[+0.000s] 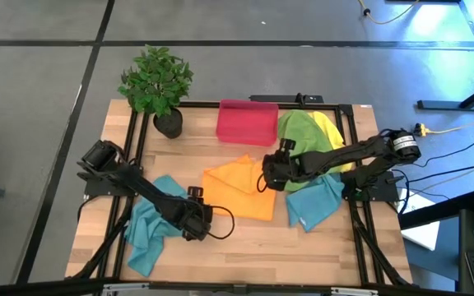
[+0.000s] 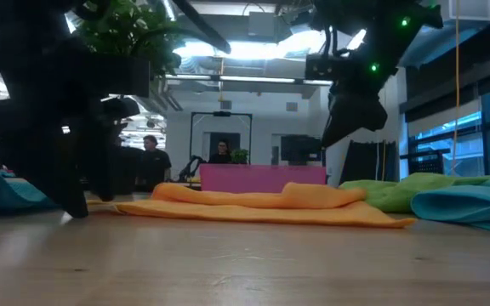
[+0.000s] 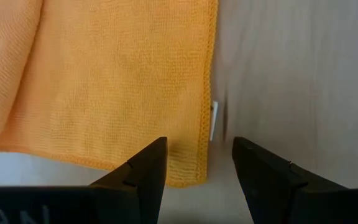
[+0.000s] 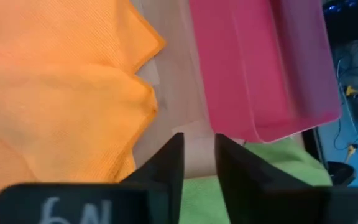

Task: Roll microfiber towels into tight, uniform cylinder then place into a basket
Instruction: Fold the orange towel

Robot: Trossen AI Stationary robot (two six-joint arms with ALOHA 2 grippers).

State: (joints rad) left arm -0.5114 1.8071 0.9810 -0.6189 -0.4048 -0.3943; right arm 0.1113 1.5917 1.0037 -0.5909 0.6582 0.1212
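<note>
The basket (image 1: 247, 122) sits at the table's (image 1: 245, 247) far edge beside the plant (image 1: 156, 82), and I see nothing in it; the green towel (image 1: 297, 127) and yellow towel (image 1: 329, 130) lie just beside it. The orange towel (image 1: 239, 191) lies loosely folded mid-table, with teal towels at (image 1: 151, 226) and (image 1: 313, 204). My right gripper (image 4: 199, 163) hangs over the orange towel's edge near the basket, fingers slightly apart, holding nothing; my left gripper (image 3: 197, 171) is open at the towel's near corner, empty.

Two dark jointed arms trail black cables (white markings on wrists), fingers (image 3: 145, 177) black, wedge-shaped.
</note>
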